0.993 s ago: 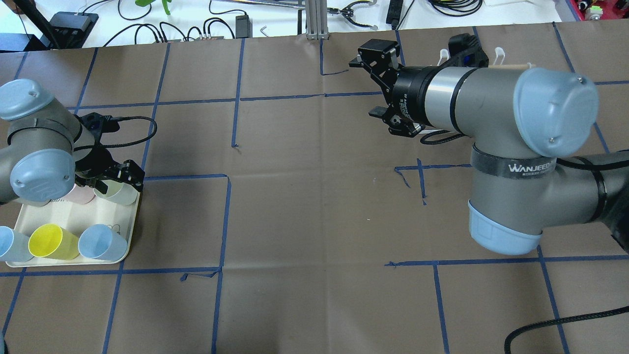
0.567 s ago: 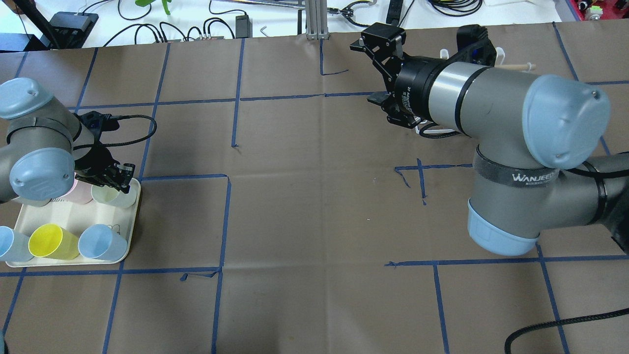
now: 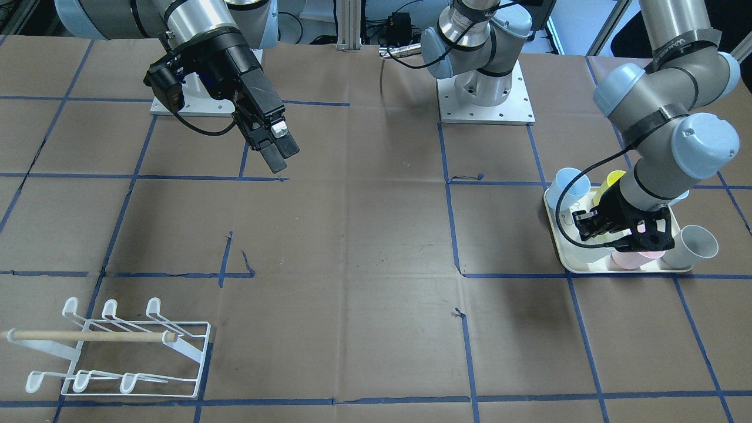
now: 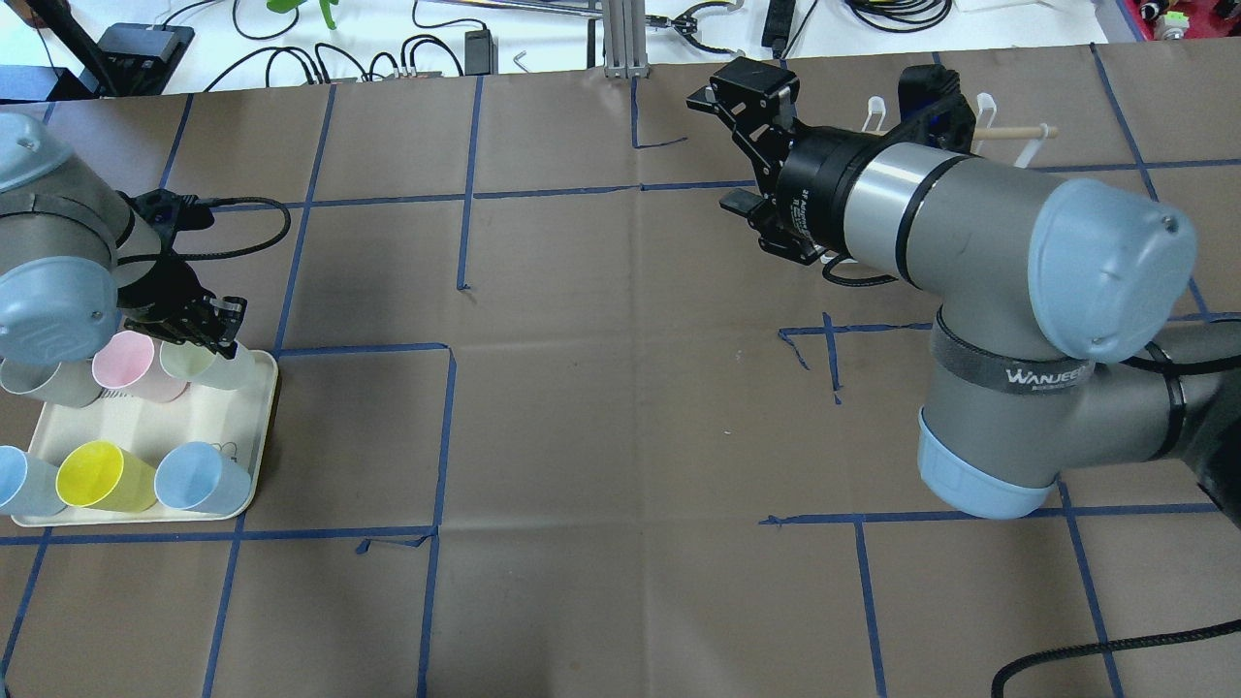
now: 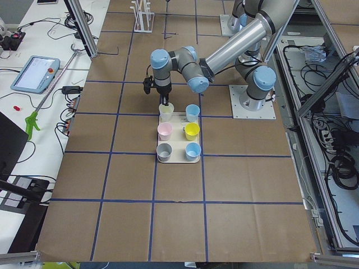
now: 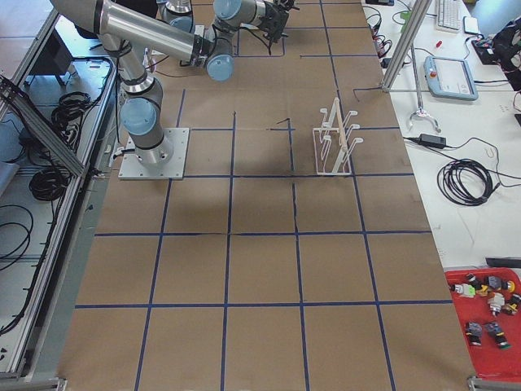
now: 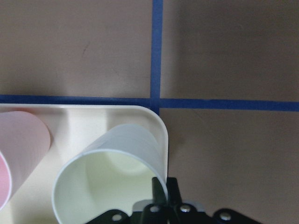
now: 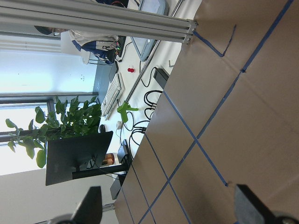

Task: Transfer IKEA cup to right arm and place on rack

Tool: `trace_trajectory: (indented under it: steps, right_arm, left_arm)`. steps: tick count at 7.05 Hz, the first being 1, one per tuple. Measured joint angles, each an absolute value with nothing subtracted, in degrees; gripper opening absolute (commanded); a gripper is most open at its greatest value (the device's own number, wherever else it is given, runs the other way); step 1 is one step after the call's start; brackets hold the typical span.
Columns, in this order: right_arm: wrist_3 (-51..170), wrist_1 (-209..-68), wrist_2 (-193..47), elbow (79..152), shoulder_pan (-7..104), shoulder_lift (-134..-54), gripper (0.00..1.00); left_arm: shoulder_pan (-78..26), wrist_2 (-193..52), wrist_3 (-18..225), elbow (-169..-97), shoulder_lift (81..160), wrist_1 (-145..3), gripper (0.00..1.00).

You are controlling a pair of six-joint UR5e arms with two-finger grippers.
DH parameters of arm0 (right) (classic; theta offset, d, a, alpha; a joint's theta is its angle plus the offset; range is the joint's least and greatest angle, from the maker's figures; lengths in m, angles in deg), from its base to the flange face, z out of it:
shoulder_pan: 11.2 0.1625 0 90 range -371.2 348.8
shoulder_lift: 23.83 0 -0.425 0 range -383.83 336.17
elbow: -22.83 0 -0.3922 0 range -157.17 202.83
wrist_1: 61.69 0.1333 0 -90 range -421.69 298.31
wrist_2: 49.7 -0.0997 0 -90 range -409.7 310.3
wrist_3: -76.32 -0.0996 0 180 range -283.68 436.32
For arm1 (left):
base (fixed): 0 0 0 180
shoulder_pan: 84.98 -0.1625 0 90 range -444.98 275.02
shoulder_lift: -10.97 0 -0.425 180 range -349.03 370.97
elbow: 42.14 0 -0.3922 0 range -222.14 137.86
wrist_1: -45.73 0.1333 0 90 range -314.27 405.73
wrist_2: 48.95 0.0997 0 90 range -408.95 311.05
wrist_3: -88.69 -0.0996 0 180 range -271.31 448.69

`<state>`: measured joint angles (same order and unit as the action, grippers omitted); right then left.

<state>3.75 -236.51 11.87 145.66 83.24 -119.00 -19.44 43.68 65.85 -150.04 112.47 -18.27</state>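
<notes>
A pale green IKEA cup (image 4: pixel 206 363) (image 7: pixel 107 186) sits at the far right corner of the cream tray (image 4: pixel 260 427), and I cannot tell whether it has left the tray floor. My left gripper (image 4: pixel 215 328) (image 7: pixel 163 190) is shut on the cup's rim, one finger inside and one outside. The right arm's gripper (image 4: pixel 725 150) (image 3: pixel 277 151) hangs open and empty above the table's far middle. The white wire rack (image 3: pixel 117 352) (image 6: pixel 335 138) with its wooden dowel stands at the far right and is mostly hidden behind the right arm in the overhead view.
The tray also holds a pink cup (image 4: pixel 126 364), a grey cup (image 4: pixel 39 380), a yellow cup (image 4: pixel 92 475) and two blue cups (image 4: pixel 194 478). Blue tape lines grid the brown table (image 4: pixel 601 388). Cables and tools lie beyond the far edge.
My left gripper went from open around the pale cup to shut on its rim. It then shifted only slightly with the cup. The right gripper rose slightly.
</notes>
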Motion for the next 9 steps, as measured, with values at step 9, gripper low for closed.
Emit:
trace_trajectory:
  steps: [9]
  right_arm:
    - [-12.12,-259.28,19.53,156.02,86.39,-118.95,1.0]
  left_arm:
    - [-14.29,25.07,64.8,-127.66,112.78,-33.27,0.0]
